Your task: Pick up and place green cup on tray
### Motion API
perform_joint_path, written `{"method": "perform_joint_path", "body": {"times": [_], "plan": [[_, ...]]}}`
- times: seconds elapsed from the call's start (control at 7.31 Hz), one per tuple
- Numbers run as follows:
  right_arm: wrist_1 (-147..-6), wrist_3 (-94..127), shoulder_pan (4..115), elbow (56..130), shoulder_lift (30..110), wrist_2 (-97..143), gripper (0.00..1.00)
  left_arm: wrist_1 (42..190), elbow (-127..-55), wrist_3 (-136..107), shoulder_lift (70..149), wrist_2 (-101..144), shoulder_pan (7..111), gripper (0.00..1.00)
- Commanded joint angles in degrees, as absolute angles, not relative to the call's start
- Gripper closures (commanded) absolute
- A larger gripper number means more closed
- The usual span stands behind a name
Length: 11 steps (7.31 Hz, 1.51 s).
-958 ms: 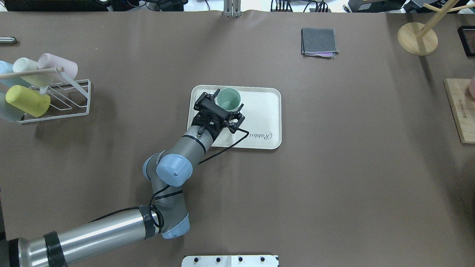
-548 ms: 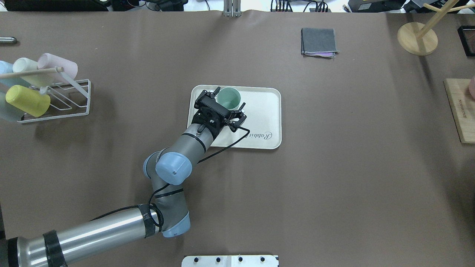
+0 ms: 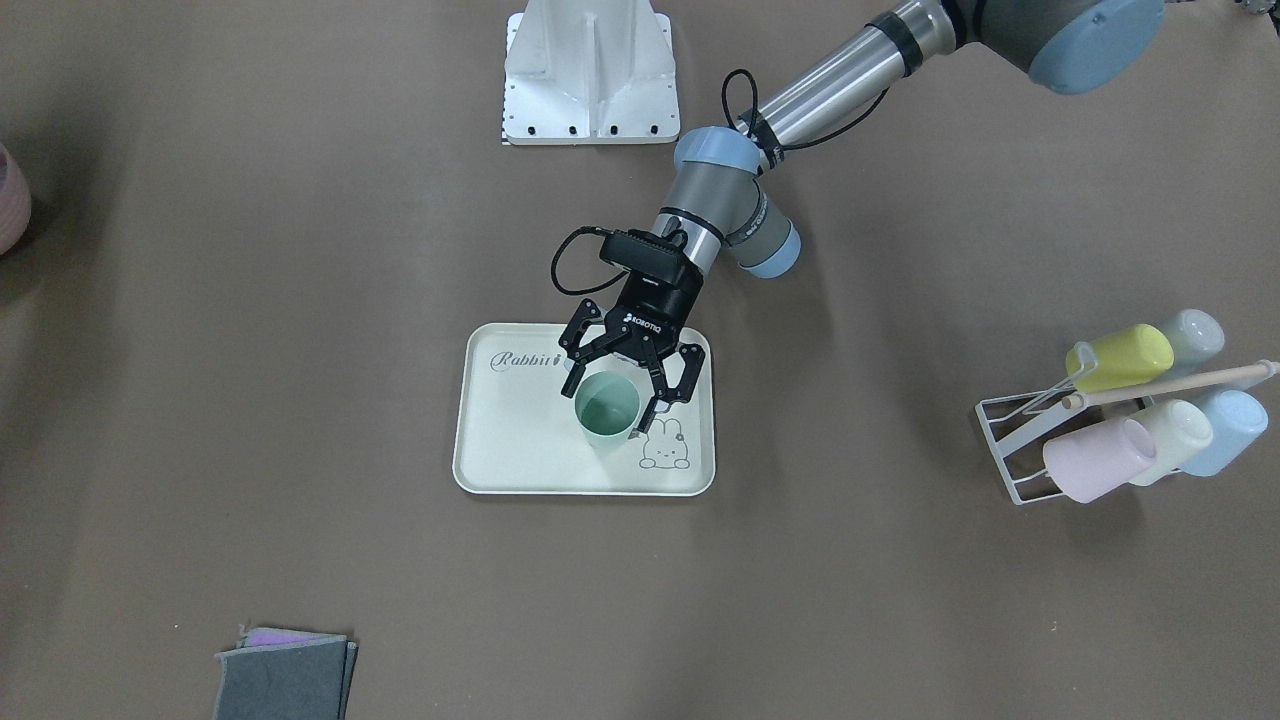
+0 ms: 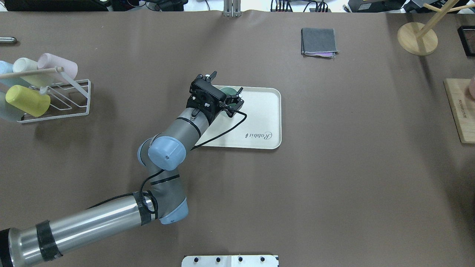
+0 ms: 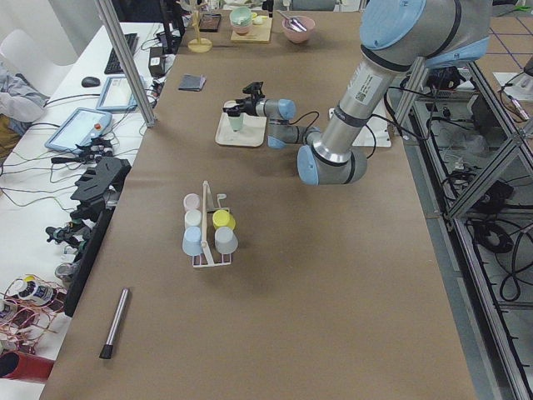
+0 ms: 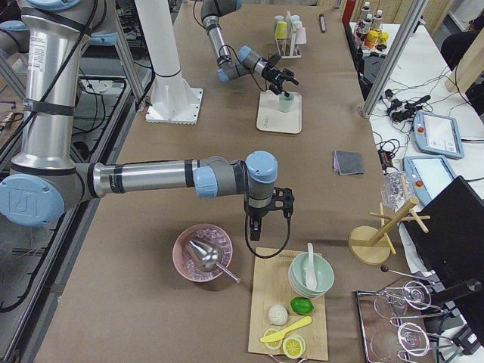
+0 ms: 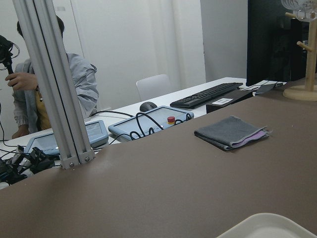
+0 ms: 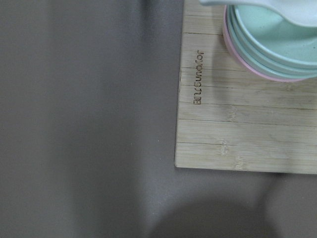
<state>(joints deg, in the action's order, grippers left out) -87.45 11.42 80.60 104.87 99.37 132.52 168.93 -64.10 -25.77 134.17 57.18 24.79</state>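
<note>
The green cup (image 3: 607,410) stands upright on the cream tray (image 3: 520,440), beside the rabbit drawing. My left gripper (image 3: 608,400) is open, its fingers spread to either side of the cup and clear of it. In the overhead view the gripper (image 4: 227,82) covers most of the cup (image 4: 225,90) at the tray's (image 4: 259,111) far left corner. The side views show the gripper (image 5: 246,90) raised above the cup (image 5: 237,122). My right gripper (image 6: 257,225) hangs by a wooden board far from the tray; it is open.
A wire rack (image 4: 55,100) with several pastel cups lies at the table's left. A folded grey cloth (image 4: 319,41) and a wooden mug tree (image 4: 417,37) sit at the far side. A wooden board (image 8: 237,99) with stacked bowls and a pink bowl (image 6: 200,253) lie at the right end.
My left gripper has risen and moved away from around the cup toward the table's far side. The cup has stayed on the tray.
</note>
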Motion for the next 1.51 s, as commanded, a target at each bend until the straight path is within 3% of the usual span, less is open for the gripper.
{"method": "perform_joint_path", "body": {"times": [0.0, 0.68, 0.96, 1.37], "plan": [[-87.5, 11.7, 80.6, 104.5, 99.3, 131.1, 0.0, 158.0, -72.7, -26.1, 131.3, 62.5, 29.4, 0.03], [-87.5, 11.4, 86.0, 105.2, 101.6, 131.0, 0.0, 125.8, -97.2, -30.5, 120.3, 95.5, 52.2, 0.03], [-87.5, 11.3, 86.0, 105.3, 101.7, 131.1, 0.0, 119.1, -99.4, -26.1, 116.0, 115.2, 66.0, 0.03], [-87.5, 11.3, 86.0, 105.4, 101.7, 131.1, 0.0, 111.2, -97.2, -17.5, 107.9, 133.7, 81.9, 0.03]]}}
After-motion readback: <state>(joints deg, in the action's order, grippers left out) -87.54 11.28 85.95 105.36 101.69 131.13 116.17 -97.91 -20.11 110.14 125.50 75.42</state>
